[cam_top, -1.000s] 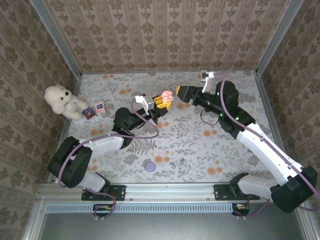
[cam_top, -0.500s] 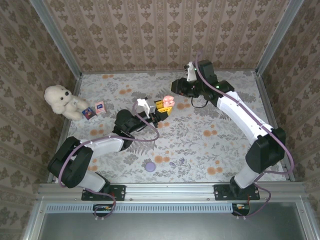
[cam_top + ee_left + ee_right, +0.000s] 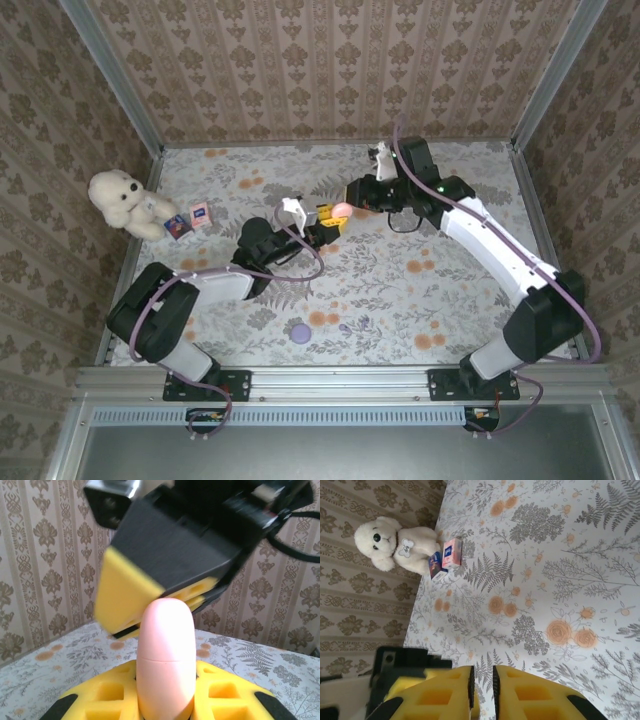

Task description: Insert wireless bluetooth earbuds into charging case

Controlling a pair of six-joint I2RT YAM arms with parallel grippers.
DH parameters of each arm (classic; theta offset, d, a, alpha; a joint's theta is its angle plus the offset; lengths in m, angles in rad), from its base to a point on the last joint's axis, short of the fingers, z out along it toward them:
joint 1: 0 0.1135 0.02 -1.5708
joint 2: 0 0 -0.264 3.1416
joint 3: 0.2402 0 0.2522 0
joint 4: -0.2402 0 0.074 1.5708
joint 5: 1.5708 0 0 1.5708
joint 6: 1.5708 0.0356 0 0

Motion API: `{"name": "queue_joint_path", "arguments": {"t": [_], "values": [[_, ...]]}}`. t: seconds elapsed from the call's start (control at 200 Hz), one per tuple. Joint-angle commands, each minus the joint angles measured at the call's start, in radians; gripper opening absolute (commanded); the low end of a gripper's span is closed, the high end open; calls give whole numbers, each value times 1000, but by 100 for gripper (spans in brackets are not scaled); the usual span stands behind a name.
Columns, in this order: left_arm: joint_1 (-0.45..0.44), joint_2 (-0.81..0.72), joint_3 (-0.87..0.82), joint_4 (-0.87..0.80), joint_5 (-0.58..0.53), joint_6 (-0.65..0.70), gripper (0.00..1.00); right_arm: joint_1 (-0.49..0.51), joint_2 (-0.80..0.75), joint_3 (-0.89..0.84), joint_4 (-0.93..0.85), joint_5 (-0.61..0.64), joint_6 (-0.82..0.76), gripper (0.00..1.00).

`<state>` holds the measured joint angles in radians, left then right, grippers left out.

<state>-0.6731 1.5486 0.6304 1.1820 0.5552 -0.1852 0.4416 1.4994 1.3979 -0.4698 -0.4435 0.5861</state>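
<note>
Nothing readable here, honestly. The closest thing to print is on two little boxes, a pink-and-white box [image 3: 452,552] and a blue box [image 3: 435,566], sitting right beside the teddy bear [image 3: 395,542]. They're well away from the right gripper [image 3: 482,680], up and left of its fingertips in the wrist view. There's some printing on them, way too small to make out.

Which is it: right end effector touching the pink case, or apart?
Cannot tell. Left wrist view: right end effector pad overlaps pink case top, depth unclear.
</note>
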Motion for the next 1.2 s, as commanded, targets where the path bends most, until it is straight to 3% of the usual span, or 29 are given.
{"name": "queue_joint_path", "arguments": {"t": [0.0, 0.185, 0.425, 0.605, 0.92, 1.195], "values": [[13, 16, 59, 68, -33, -45, 0, 10, -69, -65, -13, 44, -1, 23], [53, 45, 99, -47, -96, -180, 0, -21, -102, -136, -18, 216, 40, 45], [166, 127, 186, -244, -134, -477, 0, -17, -101, -237, 28, 261, 82, 51], [249, 206, 275, -417, -88, -589, 0, -6, -81, -334, 88, 298, 123, 56], [274, 386, 513, -787, -40, -563, 1, 31, -20, -399, 144, 329, 159, 57], [289, 538, 660, -922, -10, -537, 5, 66, -11, -404, 149, 348, 167, 58]]}}
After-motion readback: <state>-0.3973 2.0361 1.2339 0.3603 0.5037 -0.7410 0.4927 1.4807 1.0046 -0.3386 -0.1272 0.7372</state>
